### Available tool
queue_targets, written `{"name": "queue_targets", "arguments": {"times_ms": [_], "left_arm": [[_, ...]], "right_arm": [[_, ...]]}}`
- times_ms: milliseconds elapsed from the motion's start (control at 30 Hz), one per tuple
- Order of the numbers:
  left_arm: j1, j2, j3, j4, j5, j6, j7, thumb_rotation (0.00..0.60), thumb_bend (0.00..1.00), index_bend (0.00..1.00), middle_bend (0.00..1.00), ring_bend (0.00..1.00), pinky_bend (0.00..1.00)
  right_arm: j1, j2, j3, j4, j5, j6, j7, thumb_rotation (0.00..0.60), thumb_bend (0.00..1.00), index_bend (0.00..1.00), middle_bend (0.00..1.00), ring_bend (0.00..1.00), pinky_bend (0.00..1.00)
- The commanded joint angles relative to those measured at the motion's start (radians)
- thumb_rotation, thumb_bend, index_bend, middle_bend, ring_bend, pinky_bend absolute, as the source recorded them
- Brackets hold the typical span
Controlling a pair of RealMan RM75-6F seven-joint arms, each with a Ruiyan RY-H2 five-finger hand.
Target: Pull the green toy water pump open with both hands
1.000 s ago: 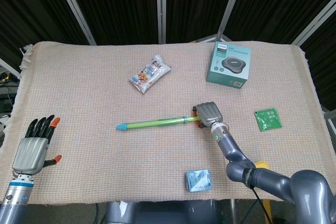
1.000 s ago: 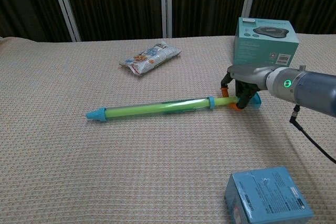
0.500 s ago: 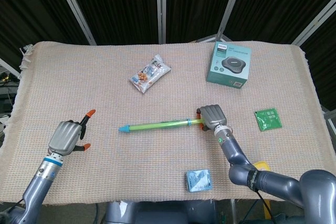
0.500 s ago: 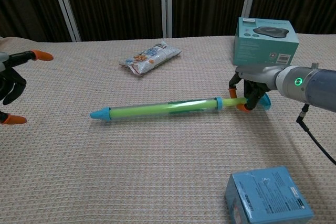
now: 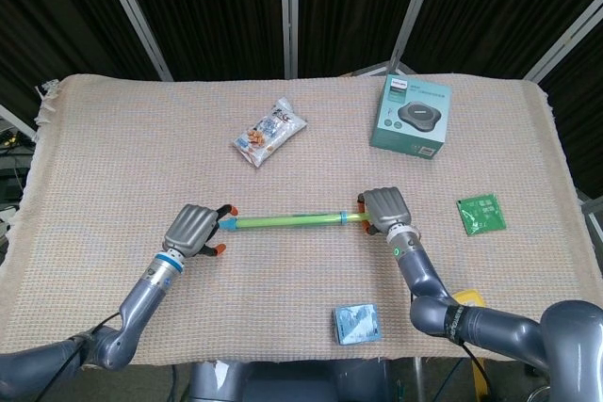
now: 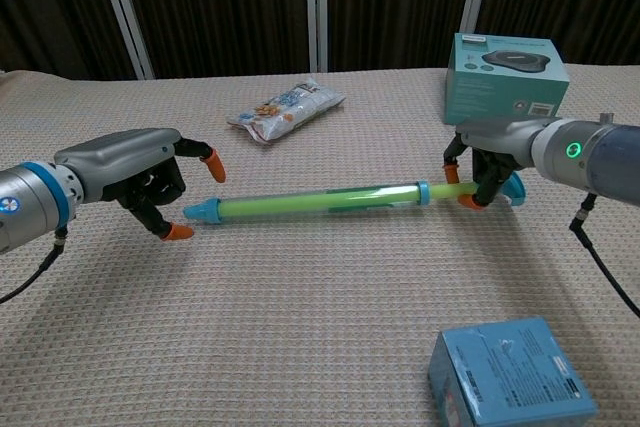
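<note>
Our right hand [image 6: 480, 162] is clenched on the handle end of the green toy water pump [image 5: 283, 221], orange-tipped fingers [image 6: 470, 201] wrapped around the thin rod just past the blue collar. In the head view the same hand [image 5: 384, 209] sits knuckles-up over that end, so the handle itself is mostly hidden.

Our left hand [image 6: 135, 175] is at the pump's other end. Fingers are spread, one orange tip above the blue nozzle [image 6: 200, 211] and one below it; they bracket the tip but we see no firm contact in the chest view. From the head view the hand [image 5: 193, 231] sits right against the nozzle, and whether it touches we cannot tell. We log it as closing, holding nothing yet.

The pump lies flat on the woven cloth covering the bench [image 5: 113, 138], near the middle, its length running roughly parallel to the near edge, nozzle toward the left edge, handle toward the right.

Outward from there:
- snack packet [image 5: 269, 132], toward the far edge, left of centre, well apart from the pump.
- teal boxed product [image 5: 410, 117], near the far right corner.
- small green sachet [image 5: 481, 214], near the right edge, beside the right hand but apart from it.
- small blue box [image 5: 357, 324], at the near edge, just beside the right forearm.
</note>
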Motion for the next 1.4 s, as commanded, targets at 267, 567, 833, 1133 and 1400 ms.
{"name": "queue_targets", "arguments": {"times_ms": [267, 567, 833, 1133, 1400], "left_arm": [[-0.076, -0.086, -0.032, 0.086, -0.09, -0.035, 0.037, 0.6, 0.27, 0.32, 0.89, 0.84, 1.0], [-0.102, -0.119, -0.025, 0.117, -0.118, -0.041, 0.044, 0.6, 0.3, 0.36, 0.89, 0.84, 1.0], [-0.116, -0.145, -0.016, 0.141, -0.137, -0.031, 0.049, 0.6, 0.34, 0.4, 0.89, 0.84, 1.0], [-0.13, -0.162, -0.016, 0.156, -0.164, -0.027, 0.06, 0.6, 0.44, 0.59, 0.89, 0.84, 1.0], [-0.128, -0.15, -0.016, 0.145, -0.176, -0.012, 0.063, 0.6, 0.44, 0.68, 0.89, 0.84, 1.0]], "right_arm": [[0.006, 0.003, -0.007, -0.004, 0.005, 0.012, -0.001, 0.6, 0.48, 0.68, 1.0, 1.0, 1.0], [0.006, 0.009, -0.009, -0.009, 0.003, 0.017, 0.007, 0.6, 0.48, 0.68, 1.0, 1.0, 1.0], [0.001, 0.021, -0.013, -0.021, -0.008, 0.016, 0.024, 0.6, 0.48, 0.68, 1.0, 1.0, 1.0], [-0.004, 0.036, -0.014, -0.038, -0.024, 0.017, 0.044, 0.6, 0.48, 0.68, 1.0, 1.0, 1.0], [-0.01, 0.055, -0.015, -0.05, -0.047, 0.028, 0.057, 0.6, 0.49, 0.69, 1.0, 1.0, 1.0]]}}
